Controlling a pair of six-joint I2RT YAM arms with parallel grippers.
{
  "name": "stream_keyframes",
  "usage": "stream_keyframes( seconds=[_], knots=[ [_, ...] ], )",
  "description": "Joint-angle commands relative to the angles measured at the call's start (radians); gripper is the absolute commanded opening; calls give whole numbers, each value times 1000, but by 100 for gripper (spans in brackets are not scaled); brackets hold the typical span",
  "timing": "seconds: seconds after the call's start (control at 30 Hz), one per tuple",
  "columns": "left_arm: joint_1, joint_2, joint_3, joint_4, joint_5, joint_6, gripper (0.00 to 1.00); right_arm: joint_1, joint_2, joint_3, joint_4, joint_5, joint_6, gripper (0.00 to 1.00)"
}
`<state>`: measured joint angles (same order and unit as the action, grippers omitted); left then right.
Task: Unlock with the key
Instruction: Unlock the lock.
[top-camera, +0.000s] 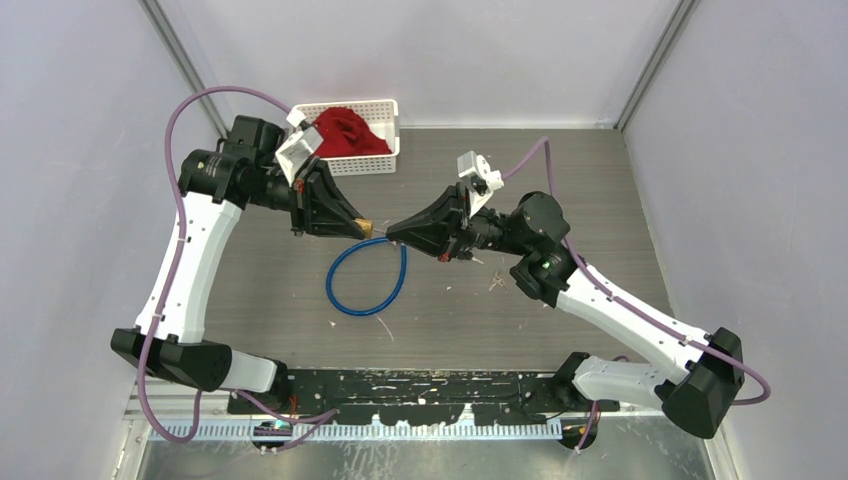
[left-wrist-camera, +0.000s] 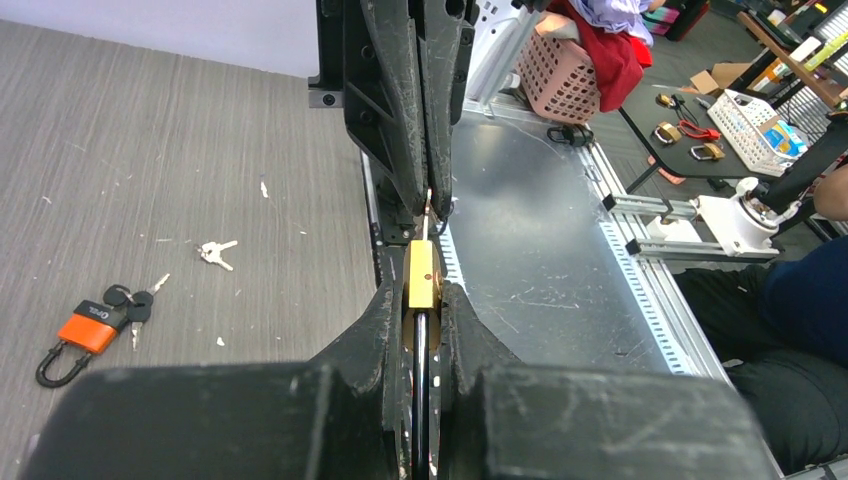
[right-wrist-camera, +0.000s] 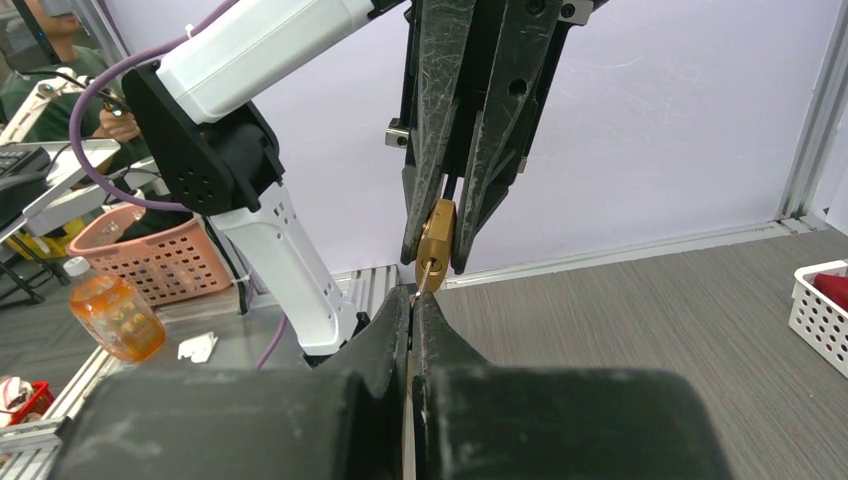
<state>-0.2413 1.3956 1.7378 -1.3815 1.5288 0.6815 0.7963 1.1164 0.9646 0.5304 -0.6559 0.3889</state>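
My left gripper (top-camera: 362, 226) is shut on a small brass padlock (left-wrist-camera: 421, 275), holding it in the air over the table. The right gripper (top-camera: 392, 234) meets it tip to tip and is shut on a thin silver key (right-wrist-camera: 428, 276). The key's tip is just at the keyhole in the bottom face of the padlock (right-wrist-camera: 436, 240). In the left wrist view the key (left-wrist-camera: 428, 213) shows as a thin sliver between the padlock and the right gripper's fingers (left-wrist-camera: 405, 110). A dark shackle runs back between my left fingers (left-wrist-camera: 385, 320).
A blue cable loop (top-camera: 366, 281) lies on the table under the two grippers, its ends rising toward them. At the back of the table a white basket (top-camera: 385, 107) holds a red cloth (top-camera: 345, 132). An orange padlock with keys (left-wrist-camera: 86, 330) lies on a grey surface.
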Motion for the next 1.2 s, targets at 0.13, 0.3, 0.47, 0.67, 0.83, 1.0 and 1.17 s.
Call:
stream_keyframes(
  seconds=[0.13,0.3,0.47,0.67,0.83,1.0,1.17],
  knots=[
    [-4,-33,5,-10,178,9,0,-3,5,3,58,-13,8,1],
    [-5,-36,5,-11,177,7,0,-3,8,5,72,-10,15,1],
    [-9,-34,7,-14,179,7,0,-3,21,7,97,-8,28,1],
    [-13,-32,9,-14,178,4,0,-2,43,10,132,-14,49,1],
    [-16,-31,7,-14,179,3,0,-2,54,6,163,-22,72,1],
    [-17,-30,10,-14,179,3,0,-3,73,-8,227,-22,113,1],
    [-18,-30,22,-15,178,1,0,-3,92,-35,292,-19,142,1]
  ],
)
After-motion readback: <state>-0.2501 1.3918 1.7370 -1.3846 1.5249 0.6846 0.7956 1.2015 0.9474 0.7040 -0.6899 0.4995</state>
